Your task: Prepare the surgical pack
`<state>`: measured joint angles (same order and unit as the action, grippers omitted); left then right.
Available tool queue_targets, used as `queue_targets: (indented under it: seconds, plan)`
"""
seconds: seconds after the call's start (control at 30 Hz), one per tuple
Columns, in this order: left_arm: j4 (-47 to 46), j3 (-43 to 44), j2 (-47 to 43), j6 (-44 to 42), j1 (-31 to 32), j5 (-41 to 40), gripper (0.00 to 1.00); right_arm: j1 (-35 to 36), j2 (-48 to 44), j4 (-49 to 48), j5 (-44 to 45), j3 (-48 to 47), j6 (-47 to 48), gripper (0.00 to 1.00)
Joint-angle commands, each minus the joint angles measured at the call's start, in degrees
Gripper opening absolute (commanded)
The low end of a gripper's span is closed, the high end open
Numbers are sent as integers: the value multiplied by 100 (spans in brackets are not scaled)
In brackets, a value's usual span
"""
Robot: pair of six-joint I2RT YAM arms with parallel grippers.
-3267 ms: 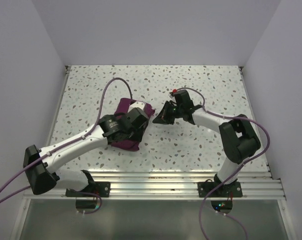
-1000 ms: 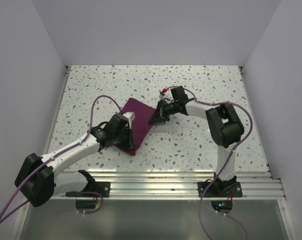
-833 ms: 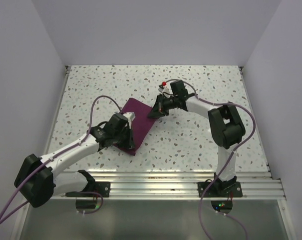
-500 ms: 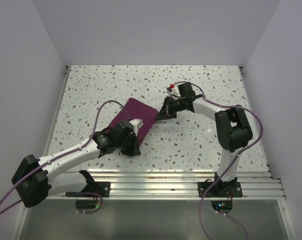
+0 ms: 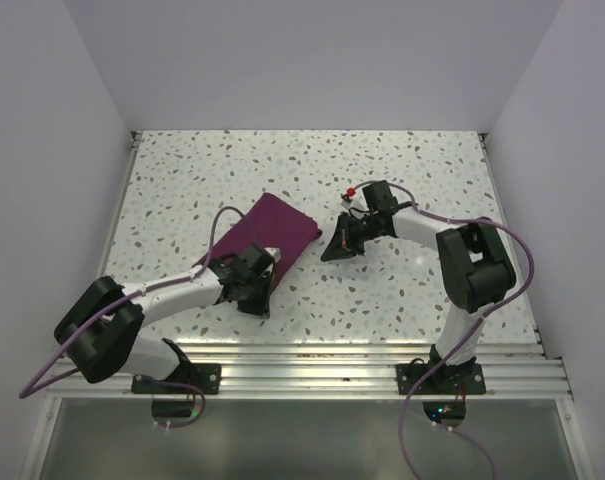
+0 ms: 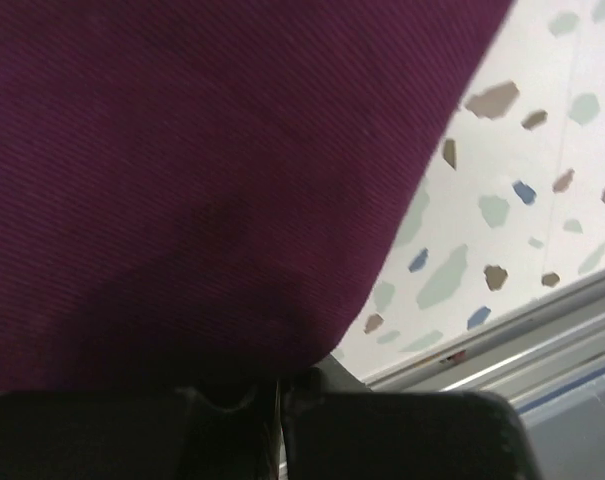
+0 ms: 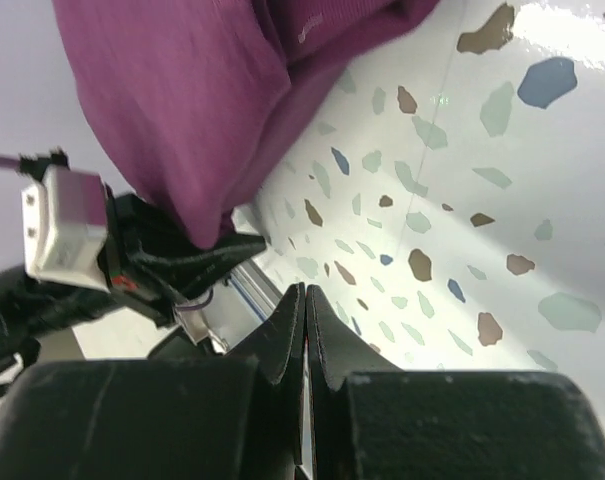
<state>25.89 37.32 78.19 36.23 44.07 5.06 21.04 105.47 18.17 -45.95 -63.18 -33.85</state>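
**Wrapped pack lying mid-table, both tools closed**

You are looking at one dark purple rectangular cloth bundle (image 5: 274, 232), which is lying flat and angled on the white speckled table (image 5: 412, 170), left of centre. Its fabric is showing a fine ribbed weave in the left wrist view (image 6: 202, 170), matte and soft, with rounded folded edges. The table top is glossy and is scattered with small grey, brown and blue flecks. A ribbed aluminium rail (image 5: 312, 355) is running along the near edge.

Your left gripper (image 5: 256, 288) is sitting at the near end of the bundle with its black fingers (image 6: 312, 405) pressing together. The cloth edge is lying right against them, and you cannot tell whether any fold is caught between them. Your right gripper (image 5: 332, 250) is hanging low over bare table just beside the bundle's right edge, apart from the cloth. Its two dark fingers (image 7: 282, 335) are closing flat on each other and are gripping nothing.

You are counting one bundle, two arms, two grippers with two fingers each, and two purple cables (image 5: 217, 222), one trailing along each arm.
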Motion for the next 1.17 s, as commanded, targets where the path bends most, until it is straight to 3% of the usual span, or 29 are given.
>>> queue_targets:
  seconds: [0.0,0.4,0.53,0.6,0.67,0.7,0.73,0.77,0.83,0.87,0.9,1.03,1.13]
  plan:
    - [-242,363,283,-457,-495,-453,0,14,-369,63,-1,95,185,0]
    - [3,1733,1541,-1495,-1674,-752,0,6,-404,300,218,148,343,0]
    - [197,1683,991,-1540,-1736,-534,0,6,-632,879,894,25,633,0]
    - [119,1209,463,-1313,-1701,116,0,14,-816,1091,1428,-54,774,0]
    - [4,596,-451,-1067,-1622,572,12,6,-914,1250,1720,-107,801,17]
    - [-40,383,-1046,-804,-1587,679,30,14,-993,1276,1922,-116,818,33]
    - [-101,199,-1330,-688,-1543,776,39,23,-1037,1268,2080,-116,809,75]
    - [-102,-99,-1585,-418,-1507,734,46,23,-1072,1276,2186,-72,792,98]
    - [-137,-295,-2182,-231,-1507,724,55,32,-1160,1154,2309,-28,818,99]
    - [-128,-365,-2316,-135,-1498,707,82,32,-1169,1127,2310,16,801,99]
    - [-119,-366,-2404,119,-1498,690,99,32,-1169,1101,2284,33,792,99]
    - [-435,-366,-2695,560,-1498,724,99,32,-1160,532,1593,340,582,99]
    - [-768,-585,-2984,815,-1498,575,99,76,-1527,-242,1686,885,283,99]
